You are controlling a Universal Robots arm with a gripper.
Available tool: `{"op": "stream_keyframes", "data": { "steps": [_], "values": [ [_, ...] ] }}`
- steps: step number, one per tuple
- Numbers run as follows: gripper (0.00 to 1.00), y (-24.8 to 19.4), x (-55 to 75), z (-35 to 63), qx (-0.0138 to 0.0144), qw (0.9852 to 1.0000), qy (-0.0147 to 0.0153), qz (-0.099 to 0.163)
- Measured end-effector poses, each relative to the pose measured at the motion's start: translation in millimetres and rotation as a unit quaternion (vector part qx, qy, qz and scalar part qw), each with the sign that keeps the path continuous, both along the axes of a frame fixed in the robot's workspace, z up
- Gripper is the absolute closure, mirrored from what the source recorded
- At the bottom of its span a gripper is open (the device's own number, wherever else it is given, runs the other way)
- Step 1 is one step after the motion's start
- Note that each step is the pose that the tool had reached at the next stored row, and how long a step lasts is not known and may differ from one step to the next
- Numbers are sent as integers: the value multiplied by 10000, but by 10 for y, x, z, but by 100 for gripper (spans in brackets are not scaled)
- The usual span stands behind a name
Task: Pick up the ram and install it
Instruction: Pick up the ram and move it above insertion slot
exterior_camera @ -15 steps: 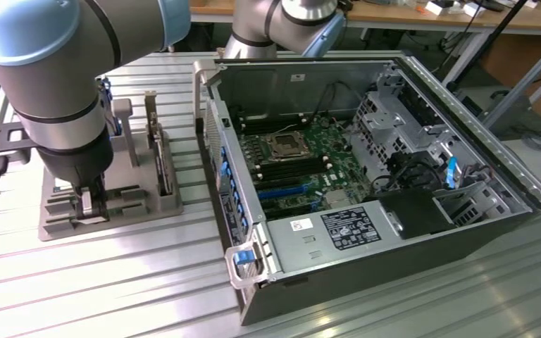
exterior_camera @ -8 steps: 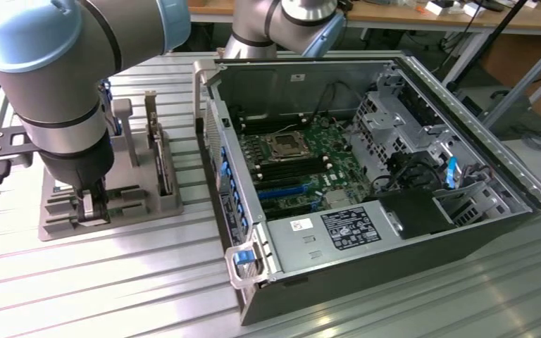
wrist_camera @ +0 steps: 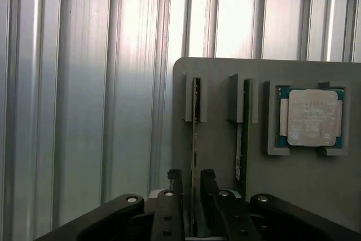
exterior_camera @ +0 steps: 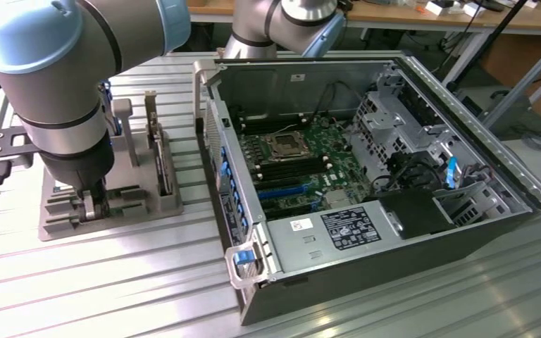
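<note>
Jaws: spread, one finger on each side of the ram (wrist_camera: 195, 128), which stands on edge between them. A sliver of gap shows on at least one side, so no firm pinch yet. Gripper (wrist_camera: 192, 176) sits low over the middle of the stick.

Ram: upright in its slot in the grey holder (wrist_camera: 225, 77), far end seated between two small grey posts. Not lifted.

Progress, as judged: early. The approach is made and the fingers straddle the stick; grasp, lift, carry and seating in the board are all left.

Around it:
- A second green stick (wrist_camera: 241, 139) stands in the neighbouring slot, just beside the ram and parallel to it. The outer finger has little room on that side.
- A square silver processor chip (wrist_camera: 312, 118) lies flat in its own pocket, further along the holder, apart from the fingers.
- The holder rests on the ribbed aluminium table (wrist_camera: 84, 83).

Exterior view: the arm (exterior_camera: 59, 105) comes straight down onto the holder at the exterior view's left. The open computer case (exterior_camera: 421, 232) lies to the exterior view's right, motherboard (exterior_camera: 299, 165) exposed. The case's side wall (exterior_camera: 216, 141) rises between holder and board. Loose cables (exterior_camera: 332, 95) hang inside over the board.
</note>
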State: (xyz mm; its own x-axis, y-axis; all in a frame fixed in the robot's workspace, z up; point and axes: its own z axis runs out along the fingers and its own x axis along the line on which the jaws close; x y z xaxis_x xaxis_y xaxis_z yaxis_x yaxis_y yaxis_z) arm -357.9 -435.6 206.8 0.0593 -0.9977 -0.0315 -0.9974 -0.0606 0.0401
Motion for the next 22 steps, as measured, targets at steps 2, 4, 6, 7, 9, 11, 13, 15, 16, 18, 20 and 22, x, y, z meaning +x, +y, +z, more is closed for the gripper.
{"op": "stream_keyframes", "data": {
  "steps": [2,4,6,7,9,11,13,15,16,18,20,22],
  "values": [
    [88,0,0,0,0,10000,0,0],
    [88,0,0,0,0,10000,0,0],
    [88,0,0,0,0,10000,0,0],
    [88,0,0,0,0,10000,0,0],
    [88,0,0,16,0,10000,0,0],
    [88,0,0,43,-1,10000,0,0],
    [88,0,0,58,0,10000,0,0],
    [88,0,0,95,0,10000,0,0],
    [88,0,0,106,0,10000,0,0],
    [88,0,0,127,0,10000,0,0],
    [88,0,0,145,0,10000,-1,0],
    [88,0,0,161,0,10000,0,0]
  ]
}}
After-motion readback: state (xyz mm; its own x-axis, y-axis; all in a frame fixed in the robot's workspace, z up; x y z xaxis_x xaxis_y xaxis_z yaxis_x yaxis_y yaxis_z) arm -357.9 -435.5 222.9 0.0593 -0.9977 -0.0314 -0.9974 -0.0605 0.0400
